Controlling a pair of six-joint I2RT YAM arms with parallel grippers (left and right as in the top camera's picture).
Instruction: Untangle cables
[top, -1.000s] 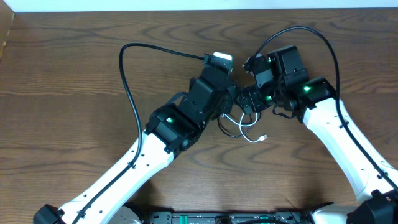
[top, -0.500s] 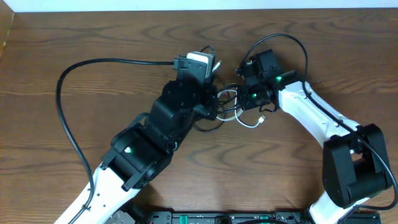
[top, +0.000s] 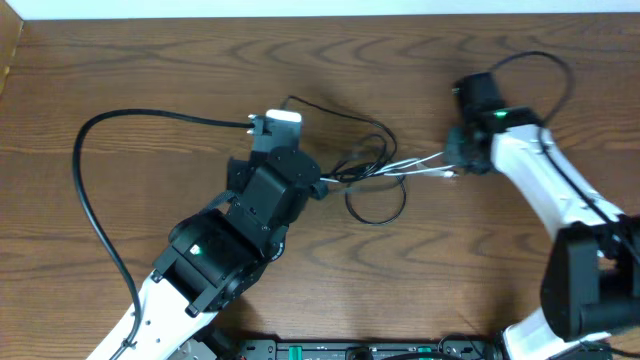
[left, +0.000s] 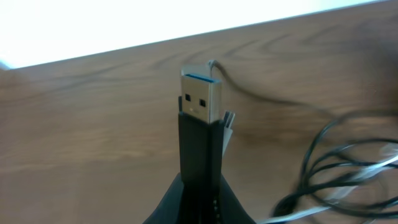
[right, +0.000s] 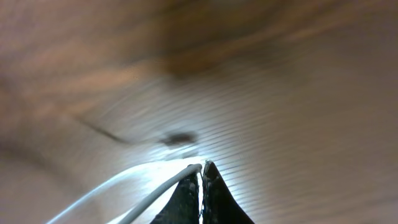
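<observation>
"Overhead, we saw the cables (top: 360, 172) bunched on the table (top: 560, 50), with a black loop (top: 377, 221) lying flat at their near side. Where did the left gripper (top: 318, 184) sit?"

"Just left of the loop, held well above the bunch. The left wrist view gave us its state: it was clenched on a black plug (left: 201, 96). The plug stood upright above the fingertips with its metal end up."

"And the white cable (top: 400, 166)?"

"It ran from the left gripper, just beyond the loop, out to the right gripper (top: 452, 166). That one hung right of the loop and a little beyond it. We made out more than one pale strand side by side there, drawn fairly straight."

"Was the right gripper grasping it?"

"We read it so. In the right wrist view the fingers (right: 186, 199) were pressed together, and white strands left their tips toward the lower left. The rest of that picture was blurred."

"The black cables (top: 340, 112)?"

"One thin strand arched beyond the loop, from beside the left wrist round to the bunch. Others crossed the white cable just past the loop's left edge, and we could not tell which lay over which."
</observation>
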